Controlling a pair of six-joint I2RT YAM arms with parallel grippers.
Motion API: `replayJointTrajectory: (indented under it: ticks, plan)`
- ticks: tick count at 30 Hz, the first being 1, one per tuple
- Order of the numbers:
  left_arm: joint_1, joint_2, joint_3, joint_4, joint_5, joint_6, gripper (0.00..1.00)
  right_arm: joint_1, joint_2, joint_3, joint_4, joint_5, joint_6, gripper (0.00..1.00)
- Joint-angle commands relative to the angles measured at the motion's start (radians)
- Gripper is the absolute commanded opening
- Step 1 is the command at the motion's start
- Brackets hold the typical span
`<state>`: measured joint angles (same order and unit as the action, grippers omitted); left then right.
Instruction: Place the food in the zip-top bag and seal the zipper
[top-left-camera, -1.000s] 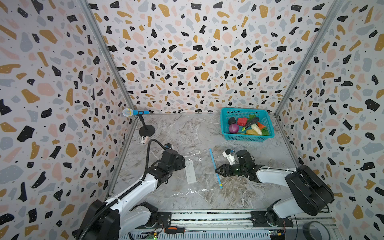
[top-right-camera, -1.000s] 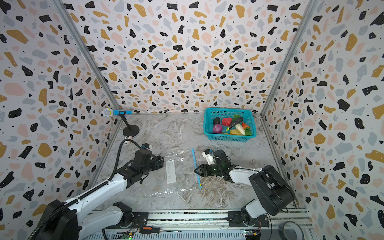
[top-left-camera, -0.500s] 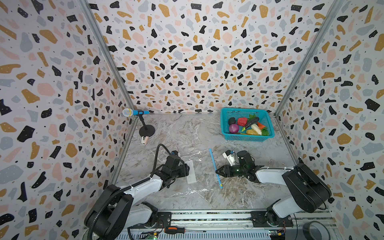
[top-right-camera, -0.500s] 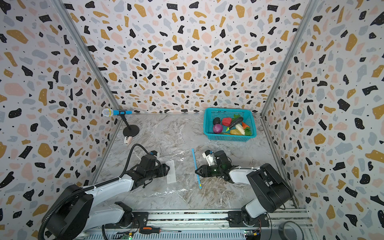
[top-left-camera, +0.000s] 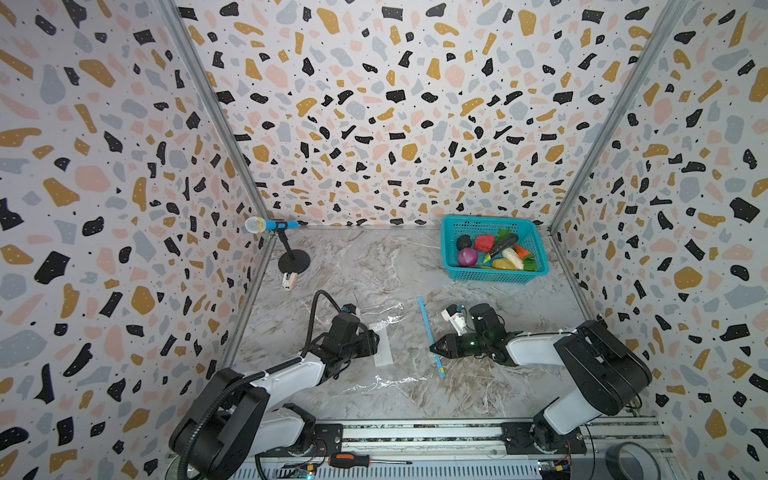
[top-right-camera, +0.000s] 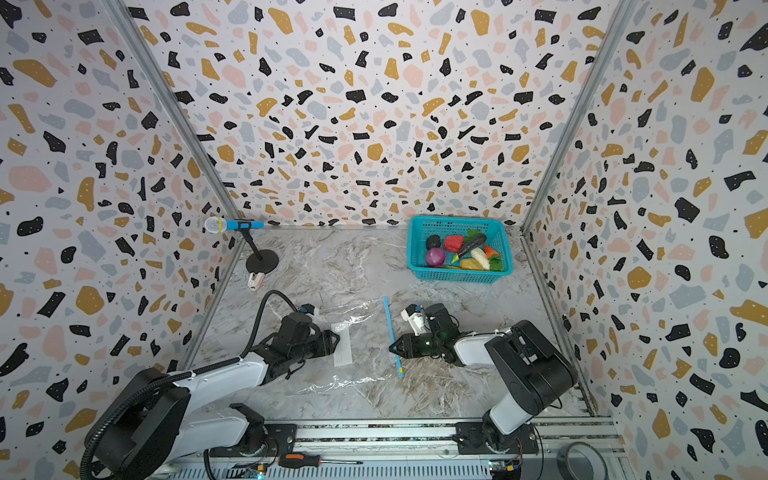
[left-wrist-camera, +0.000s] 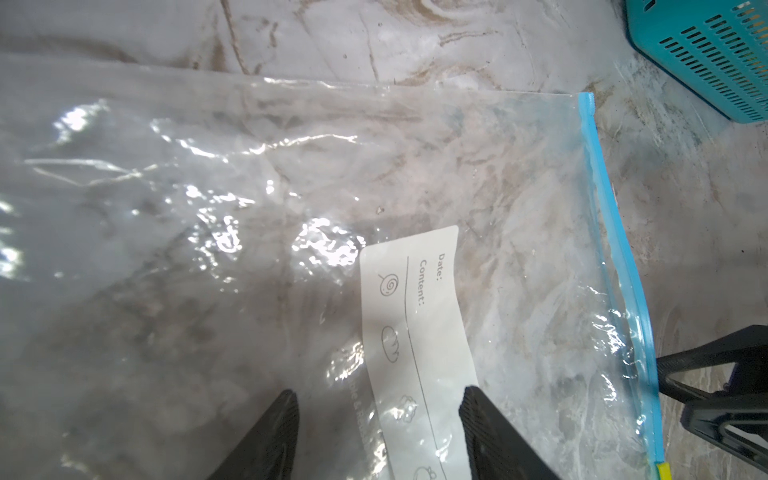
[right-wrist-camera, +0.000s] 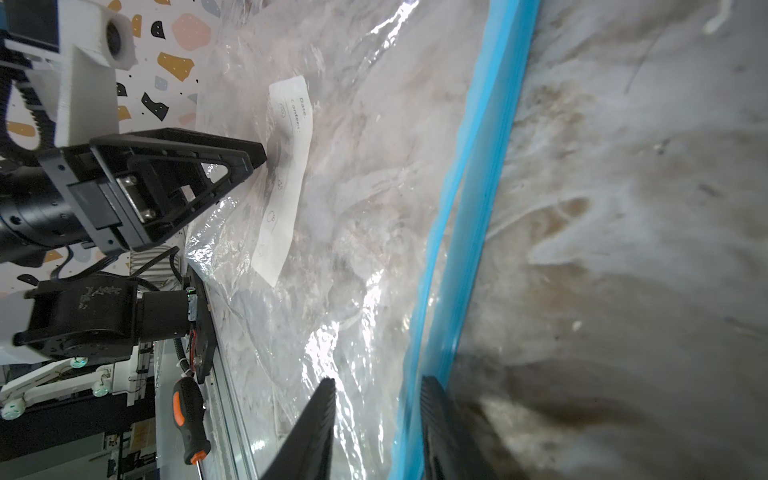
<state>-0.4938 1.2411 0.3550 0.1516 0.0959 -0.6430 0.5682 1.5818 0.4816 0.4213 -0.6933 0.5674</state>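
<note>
The clear zip-top bag (top-left-camera: 409, 359) lies flat on the marble worktop (top-left-camera: 374, 266), between the two pairs of jaws. The left jaws stand wide apart, with its white label (left-wrist-camera: 415, 316) running between them. The right jaws, narrower but not closed, straddle the blue zipper (right-wrist-camera: 469, 187) (its yellow slider (left-wrist-camera: 663, 469) is near them). The food (top-left-camera: 494, 253) sits well beyond the right jaws, in the teal basket (top-left-camera: 490, 277).

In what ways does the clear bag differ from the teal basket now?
The zip-top bag lies flat and clear near the middle; the teal basket stands with raised mesh walls in the far right corner. The bag looks empty; the basket holds the food. Both rest on the marble table.
</note>
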Motion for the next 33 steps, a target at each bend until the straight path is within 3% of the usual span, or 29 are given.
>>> replayJointTrajectory:
  ticks: [1, 19, 33]
  plan:
    - [-0.004, 0.002, -0.021, -0.002, 0.007, -0.009, 0.65, 0.005, 0.004, 0.036, 0.008, -0.028, -0.009, 0.30]
    - [-0.003, -0.006, -0.019, 0.002, 0.009, -0.024, 0.66, 0.020, -0.008, 0.020, 0.065, -0.028, -0.001, 0.10]
    - [-0.007, -0.021, 0.037, 0.001, 0.055, -0.051, 0.66, 0.107, -0.079, -0.042, 0.213, 0.078, -0.116, 0.00]
